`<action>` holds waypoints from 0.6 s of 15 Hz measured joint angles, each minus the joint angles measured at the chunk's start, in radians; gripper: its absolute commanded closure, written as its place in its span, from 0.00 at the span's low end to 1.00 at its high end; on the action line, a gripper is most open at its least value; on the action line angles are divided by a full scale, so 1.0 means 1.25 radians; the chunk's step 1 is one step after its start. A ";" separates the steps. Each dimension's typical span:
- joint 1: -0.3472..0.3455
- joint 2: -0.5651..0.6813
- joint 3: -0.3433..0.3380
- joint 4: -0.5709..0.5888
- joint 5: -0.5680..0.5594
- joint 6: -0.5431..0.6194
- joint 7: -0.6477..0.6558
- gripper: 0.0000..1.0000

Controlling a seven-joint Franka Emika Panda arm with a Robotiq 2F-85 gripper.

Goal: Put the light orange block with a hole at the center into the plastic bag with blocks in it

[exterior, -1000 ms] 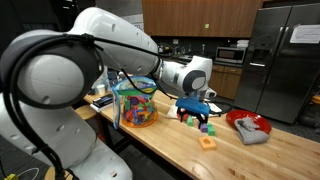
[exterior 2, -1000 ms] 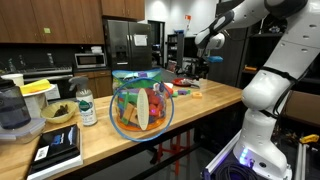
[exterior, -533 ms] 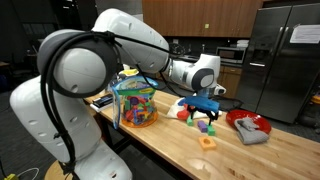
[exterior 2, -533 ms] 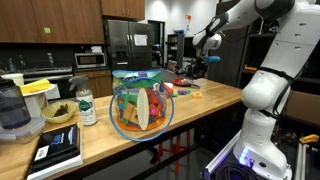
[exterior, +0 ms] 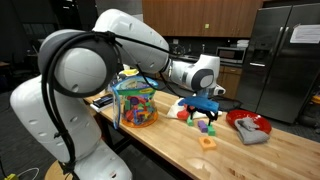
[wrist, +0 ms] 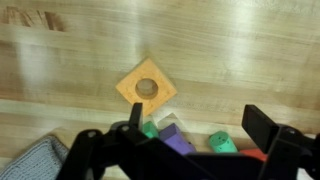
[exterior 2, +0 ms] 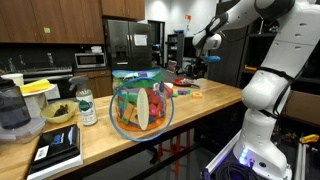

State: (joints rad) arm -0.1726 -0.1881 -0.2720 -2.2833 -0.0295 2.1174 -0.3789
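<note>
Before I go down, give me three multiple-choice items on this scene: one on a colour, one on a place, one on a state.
1. What colour is the bowl?
A. blue
B. green
C. red

2. Where is the orange block?
A. on the counter, outside the bag
B. in the bag
C. in the bowl

3. How is the gripper?
A. shut on the orange block
B. open, holding nothing
C. shut, holding nothing

Answers:
1 C: its rim shows red in an exterior view.
2 A: the wrist view shows it lying flat on bare wood.
3 B: the jaws stand wide apart and grip nothing.
</note>
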 measured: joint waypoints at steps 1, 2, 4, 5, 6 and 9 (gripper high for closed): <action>0.000 0.000 0.000 0.000 0.000 0.000 0.000 0.00; 0.000 0.001 0.001 0.000 0.000 0.000 0.000 0.00; 0.000 0.001 0.001 -0.002 0.000 -0.001 0.000 0.00; 0.000 0.001 0.001 -0.003 0.000 -0.001 0.000 0.00; 0.000 0.002 0.001 -0.005 0.000 -0.001 0.000 0.00; -0.003 0.016 0.000 -0.007 0.000 0.002 0.000 0.00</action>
State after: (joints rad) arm -0.1766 -0.1686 -0.2719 -2.2915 -0.0295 2.1204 -0.3788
